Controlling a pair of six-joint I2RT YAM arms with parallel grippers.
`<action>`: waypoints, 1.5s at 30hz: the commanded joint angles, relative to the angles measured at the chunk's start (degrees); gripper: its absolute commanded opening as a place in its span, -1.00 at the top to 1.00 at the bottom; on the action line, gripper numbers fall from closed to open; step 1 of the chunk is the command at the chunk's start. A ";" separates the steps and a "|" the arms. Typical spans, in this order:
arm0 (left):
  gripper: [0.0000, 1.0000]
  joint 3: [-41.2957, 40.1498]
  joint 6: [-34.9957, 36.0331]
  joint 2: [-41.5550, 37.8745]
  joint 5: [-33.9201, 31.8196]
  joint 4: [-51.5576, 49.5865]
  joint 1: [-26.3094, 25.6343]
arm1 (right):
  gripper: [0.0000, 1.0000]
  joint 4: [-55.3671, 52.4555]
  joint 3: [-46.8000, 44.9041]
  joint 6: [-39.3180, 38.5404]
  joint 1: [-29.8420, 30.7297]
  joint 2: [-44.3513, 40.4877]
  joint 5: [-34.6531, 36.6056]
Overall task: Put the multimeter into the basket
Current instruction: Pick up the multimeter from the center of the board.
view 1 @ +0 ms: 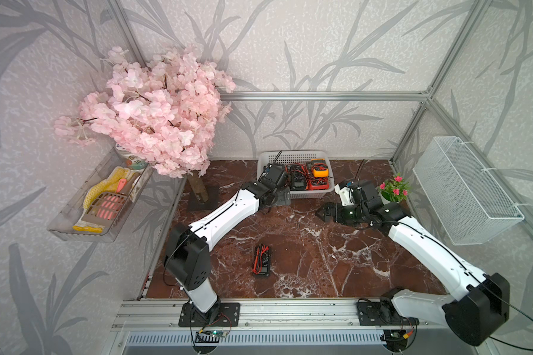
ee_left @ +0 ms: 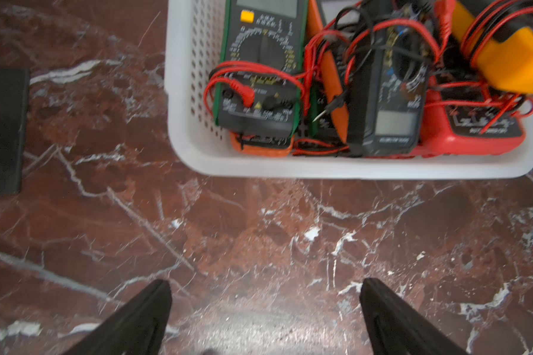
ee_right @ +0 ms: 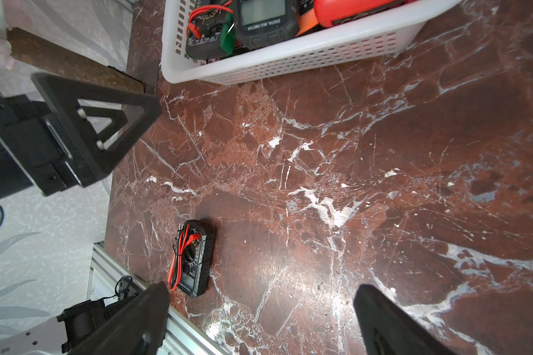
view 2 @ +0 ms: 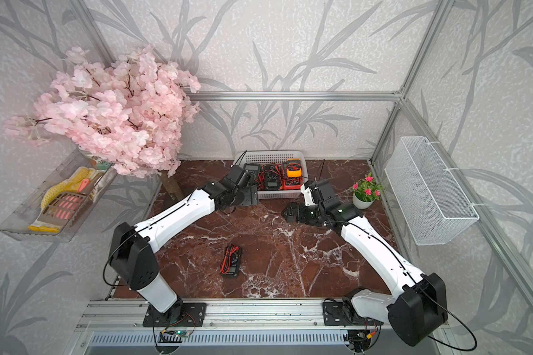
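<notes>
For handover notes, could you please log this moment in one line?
left jaws open; right jaws open; multimeter on table; basket holds other multimeters

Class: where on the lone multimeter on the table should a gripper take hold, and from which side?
Grip the multimeter across its narrow width, mid-body, from straight above. It lies flat, face up on the table, so its two long sides are the parallel faces jaws can close on. Probably avoid the leads bundled on its face.

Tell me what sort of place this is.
Probably a robot test cell dressed as a room: an aluminium frame with wallpapered panels, left arm and right arm bolted to a front rail, and an artificial blossom tree.
</notes>
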 commanded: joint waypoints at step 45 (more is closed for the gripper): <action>-0.88 -42.41 -22.08 -12.88 -1.33 10.43 -16.64 | -0.99 -2.98 -0.37 -3.05 5.58 1.73 1.47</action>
